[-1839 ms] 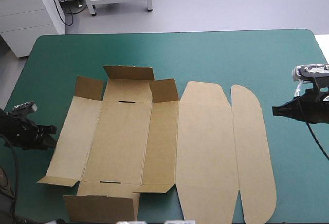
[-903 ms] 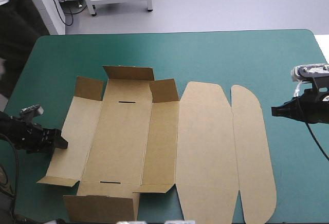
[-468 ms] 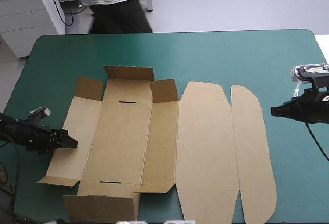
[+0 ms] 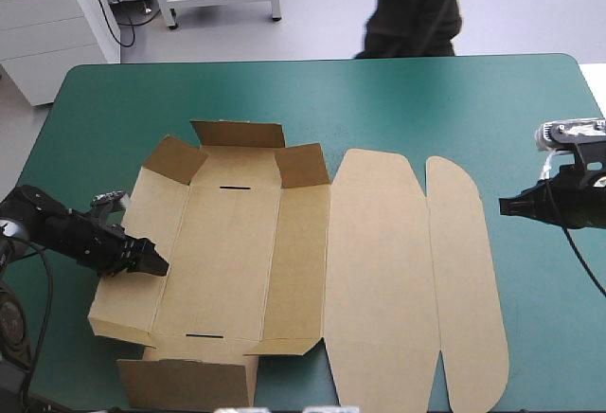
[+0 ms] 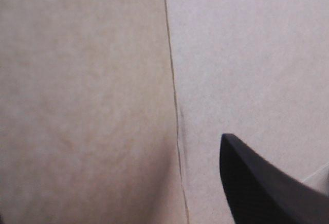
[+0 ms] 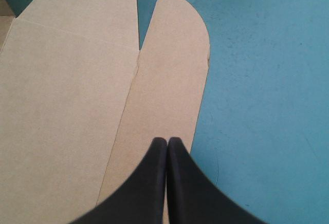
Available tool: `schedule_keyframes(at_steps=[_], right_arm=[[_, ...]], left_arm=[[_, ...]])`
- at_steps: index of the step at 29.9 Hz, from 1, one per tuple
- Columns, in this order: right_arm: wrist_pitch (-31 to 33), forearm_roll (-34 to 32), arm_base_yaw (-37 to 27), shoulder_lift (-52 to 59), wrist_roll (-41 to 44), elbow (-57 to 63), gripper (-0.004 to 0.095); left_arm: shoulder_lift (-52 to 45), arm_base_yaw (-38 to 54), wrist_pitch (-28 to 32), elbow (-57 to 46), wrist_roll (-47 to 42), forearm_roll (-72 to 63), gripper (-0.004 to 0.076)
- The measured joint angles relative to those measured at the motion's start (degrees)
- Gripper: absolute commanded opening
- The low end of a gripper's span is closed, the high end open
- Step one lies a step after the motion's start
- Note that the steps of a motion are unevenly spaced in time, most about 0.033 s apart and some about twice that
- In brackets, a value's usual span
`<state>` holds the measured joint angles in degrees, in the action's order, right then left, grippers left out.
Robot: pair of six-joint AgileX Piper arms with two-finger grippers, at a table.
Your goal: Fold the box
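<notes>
The brown box (image 4: 312, 261) is seen spread on the teal-green cover (image 4: 426, 100), its left wall tilted up at the left gripper (image 4: 156, 266), whose grip cannot be judged behind the board, while the right gripper (image 4: 504, 206) is held closed, apart.

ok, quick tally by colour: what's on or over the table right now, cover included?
Brown: 1, the box
Black: 2, the left gripper and the right gripper
Teal-green: 1, the table cover
Total: 4
</notes>
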<state>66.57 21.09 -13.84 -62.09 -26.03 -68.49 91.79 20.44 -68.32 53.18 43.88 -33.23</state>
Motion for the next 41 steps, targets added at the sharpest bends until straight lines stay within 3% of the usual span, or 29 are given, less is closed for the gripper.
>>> schedule_keyframes(at_steps=[4, 12, 14, 18, 34, 41], right_arm=[[0.2, 0.1, 0.0, 0.0, 0.0, 0.0, -0.0020], [0.2, 0.1, 0.0, 0.0, -0.1, 0.0, -0.0020], [0.2, 0.1, 0.0, 0.0, -0.1, 0.0, -0.0020], [0.2, 0.1, 0.0, 0.0, -0.1, 0.0, -0.0020], [0.2, 0.1, 0.0, 0.0, -0.2, 0.0, -0.0020], [0.2, 0.1, 0.0, 0.0, -0.2, 0.0, -0.0020]], left_arm=[[0.2, 0.0, 0.2, 0.5, -1.6, 0.8, 0.0298], [0.5, -0.1, 0.1, 1.4, -3.8, 1.3, 0.0263], [0.6, -0.1, 0.1, 1.4, -4.3, 1.2, 0.0200], [0.6, -0.1, 0.1, 1.4, -4.8, 0.8, -0.0006], [0.6, -0.2, -1.5, 2.3, -4.4, -0.6, -0.0008], [0.7, -3.7, -1.5, 12.9, -1.0, 3.2, -0.0008]])
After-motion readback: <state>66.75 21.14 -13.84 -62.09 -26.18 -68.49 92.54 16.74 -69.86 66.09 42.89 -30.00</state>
